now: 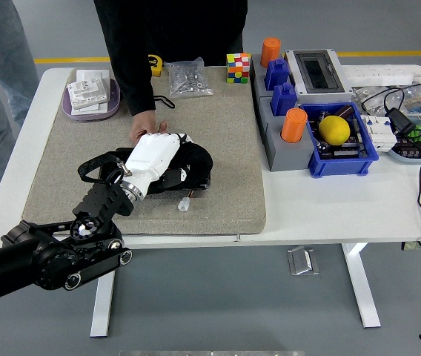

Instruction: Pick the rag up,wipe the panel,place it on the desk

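Your left arm enters from the near left corner and reaches over the white bench [322, 211]. The left robot hand [153, 156], white-shelled, lies palm-down with its fingers curled over the dark rag [193, 161], pressing it onto the black rectangular panel [188, 180]. The panel rests on the grey felt mat [225, 133], left of centre. A small white plastic piece [184, 205] lies on the mat just near of the panel. Immediately beyond the robot hand, a person's hand [145, 127] rests on the mat, touching the panel's far edge. Your right arm is out of view.
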Motion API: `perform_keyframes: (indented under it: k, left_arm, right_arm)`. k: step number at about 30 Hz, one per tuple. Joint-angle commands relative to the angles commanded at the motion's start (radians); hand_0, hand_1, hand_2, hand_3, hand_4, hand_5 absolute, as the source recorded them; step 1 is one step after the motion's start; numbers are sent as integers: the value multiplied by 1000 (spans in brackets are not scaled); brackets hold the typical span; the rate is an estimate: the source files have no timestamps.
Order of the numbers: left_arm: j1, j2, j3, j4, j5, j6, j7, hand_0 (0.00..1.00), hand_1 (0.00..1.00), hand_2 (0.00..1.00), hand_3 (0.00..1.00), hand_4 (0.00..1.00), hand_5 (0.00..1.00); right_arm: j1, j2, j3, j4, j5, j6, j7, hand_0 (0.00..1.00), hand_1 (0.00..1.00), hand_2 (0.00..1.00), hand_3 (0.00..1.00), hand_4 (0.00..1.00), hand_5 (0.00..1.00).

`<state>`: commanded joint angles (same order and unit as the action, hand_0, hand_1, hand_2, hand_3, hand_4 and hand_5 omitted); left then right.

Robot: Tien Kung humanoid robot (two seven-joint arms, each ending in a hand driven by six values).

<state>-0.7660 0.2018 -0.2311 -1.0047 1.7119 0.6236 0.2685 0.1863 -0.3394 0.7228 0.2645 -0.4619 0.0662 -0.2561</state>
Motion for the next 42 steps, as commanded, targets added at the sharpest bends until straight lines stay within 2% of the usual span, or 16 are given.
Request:
perform_keyframes:
  k: [10,17,25,34,42]
  left_arm:
    - [-8,-14,16,-7,-8,2,-1,220,155,528,469,188,2]
    - [3,-9,0,-20,3,1,1,221,154,528,469,188,2]
    - [23,20,-28,-34,31,-5,8,221,155,528,469,188,2]
    - [71,73,-84,-56,72,-10,9,221,155,528,469,189,2]
    - [94,118,-114,-86,105,-15,10,221,155,528,470,188,2]
  right_arm:
    - [0,3,2,-1,-1,1,1,769,583,708,624,998,559]
    - [-3,6,12,-1,-3,-1,2,769,583,708,625,998,560]
    - [-5,7,23,-1,-6,0,2,769,583,708,626,998,560]
    - [-14,10,41,-2,-12,1,3,768,583,708,626,998,560]
    - [-15,11,49,-1,-14,0,5,768,583,708,627,998,560]
